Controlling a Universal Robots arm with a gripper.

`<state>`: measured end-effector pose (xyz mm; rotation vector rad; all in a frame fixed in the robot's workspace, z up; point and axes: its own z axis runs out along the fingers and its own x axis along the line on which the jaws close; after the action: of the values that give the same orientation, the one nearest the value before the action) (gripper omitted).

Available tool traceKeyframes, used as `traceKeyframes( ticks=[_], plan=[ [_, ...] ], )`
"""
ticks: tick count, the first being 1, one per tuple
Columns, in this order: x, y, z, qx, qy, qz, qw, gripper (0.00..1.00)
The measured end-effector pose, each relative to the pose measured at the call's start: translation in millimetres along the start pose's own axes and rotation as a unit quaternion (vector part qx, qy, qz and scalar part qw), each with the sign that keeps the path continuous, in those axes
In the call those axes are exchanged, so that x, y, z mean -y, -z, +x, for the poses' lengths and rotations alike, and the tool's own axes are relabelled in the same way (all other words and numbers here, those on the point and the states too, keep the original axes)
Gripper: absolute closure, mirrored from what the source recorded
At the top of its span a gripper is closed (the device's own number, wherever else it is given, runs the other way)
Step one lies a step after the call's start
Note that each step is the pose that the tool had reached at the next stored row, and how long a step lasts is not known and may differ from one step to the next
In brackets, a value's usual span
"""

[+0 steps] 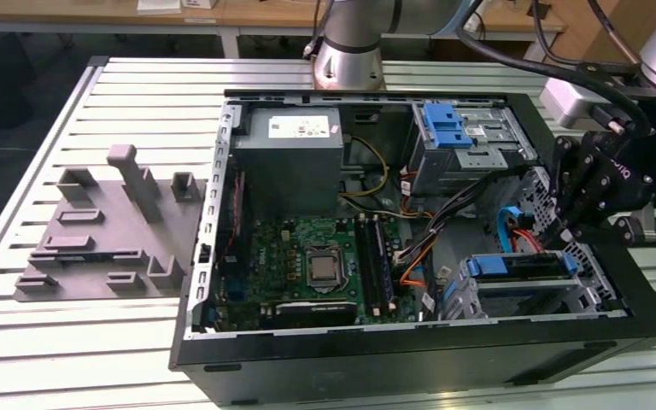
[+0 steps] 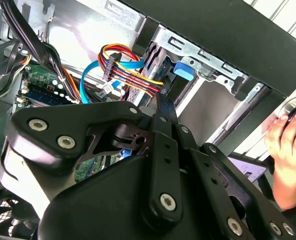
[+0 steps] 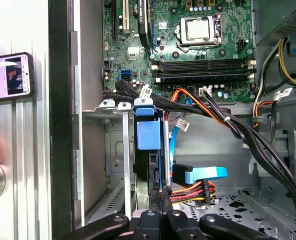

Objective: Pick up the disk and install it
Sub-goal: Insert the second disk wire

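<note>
Here the disk point(image 3: 149, 150) sits in its bay just beyond the claw point(image 3: 160, 200), seemingly closed, empty.

The robot's silver-grey cylindrical arm column point(image 1: 348, 38) has a smooth metal shell. Its matte black gripper point(image 1: 579, 205) is built of flat linkage bars joined by round silver screws point(image 2: 168, 201), and black cables point(image 1: 556, 73) loop from the arm toward a pale grey wrist housing point(image 1: 573, 98).
</note>
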<state>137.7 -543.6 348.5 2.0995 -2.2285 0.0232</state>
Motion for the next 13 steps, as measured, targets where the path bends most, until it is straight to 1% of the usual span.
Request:
traceKeyframes(
  ticks=[6, 11, 13],
  plan=[
    [-0.5, 0.4, 0.0, -0.0001, 0.0, 0.0005, 1.0, 0.89],
    [-2.8, 0.7, 0.3, 0.0002, 0.0, 0.0061, 1.0, 0.89],
    [-2.9, 2.7, 0.3, 0.0003, 0.0, 0.0064, 1.0, 0.89]
  ],
)
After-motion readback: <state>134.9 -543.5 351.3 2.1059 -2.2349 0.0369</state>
